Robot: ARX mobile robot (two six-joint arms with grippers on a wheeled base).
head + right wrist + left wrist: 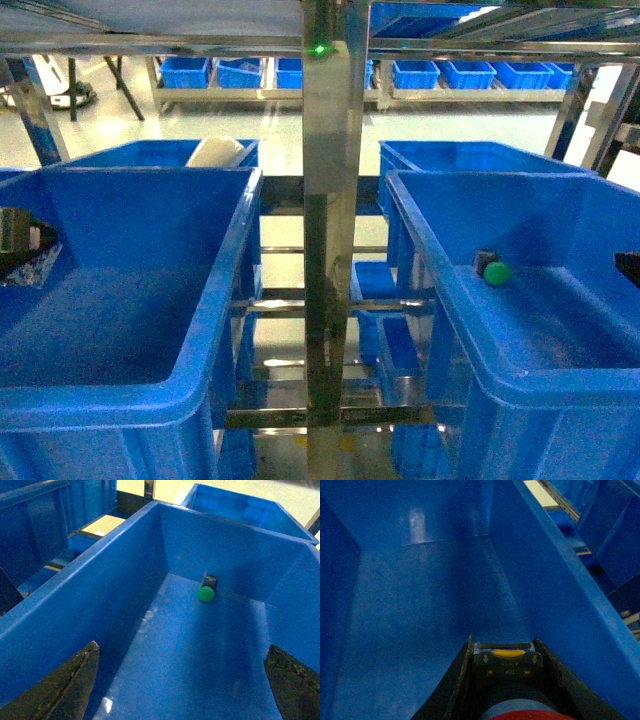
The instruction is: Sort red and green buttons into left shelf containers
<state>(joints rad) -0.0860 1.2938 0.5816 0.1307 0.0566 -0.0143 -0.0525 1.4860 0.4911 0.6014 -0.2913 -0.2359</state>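
Note:
A red button (pixel 506 664), with a black body, a yellow tab and a red cap, sits between the fingers of my left gripper (pixel 503 642), which is shut on it above the floor of the left blue bin (pixel 410 610). In the head view that gripper (pixel 20 245) shows only at the left edge, inside the left bin (pixel 215 290). A green button (pixel 205 593) with a dark body lies at the far end of the right blue bin (pixel 120 575), also seen as the green button (pixel 495 271) in the head view. My right gripper (pixel 182 650) hangs open over that bin, well short of the button.
A steel shelf post (pixel 325 230) stands between the two bins. Behind the left bin is another blue bin (pixel 150 152) holding a white object (pixel 214 152); a further bin (pixel 470 155) sits behind the right one. Rows of small blue bins (pixel 450 73) line the far shelf.

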